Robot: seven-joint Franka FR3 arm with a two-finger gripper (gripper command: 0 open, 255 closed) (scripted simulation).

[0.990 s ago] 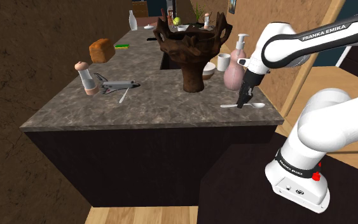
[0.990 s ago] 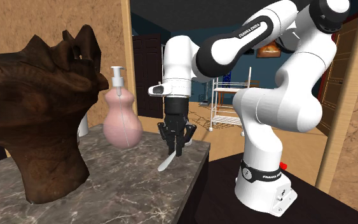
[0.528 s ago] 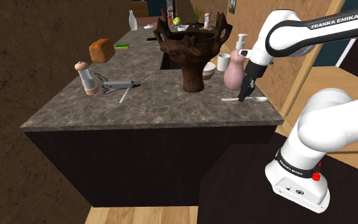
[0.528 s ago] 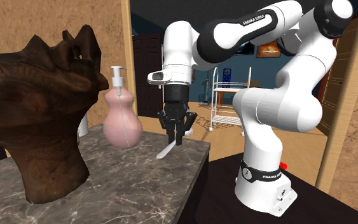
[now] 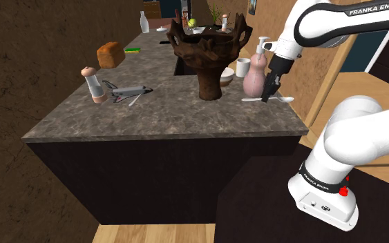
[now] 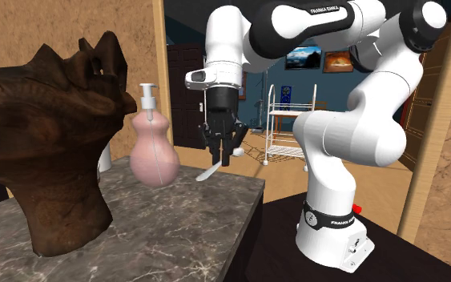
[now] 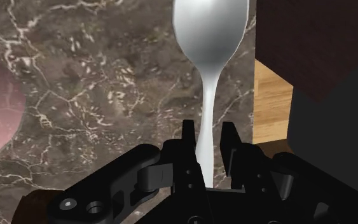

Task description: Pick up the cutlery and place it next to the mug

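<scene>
Raised since a second ago, the spoon (image 7: 209, 38) hangs clamped in the gripper (image 7: 208, 131). The carry looks under way; next, set it beside the mug (image 5: 243, 67).

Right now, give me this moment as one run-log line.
gripper: shut on spoon | spoon: held above marble countertop, beside pink soap dispenser | mug: white, next to dispenser | placement: not yet done

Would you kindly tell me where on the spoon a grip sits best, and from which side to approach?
Grip the spoon by its slim handle, coming from above with a finger on each side: the handle is narrow and straight, the bowl broad and rounded. The gripper is shut on it just so, clear of the counter.
</scene>
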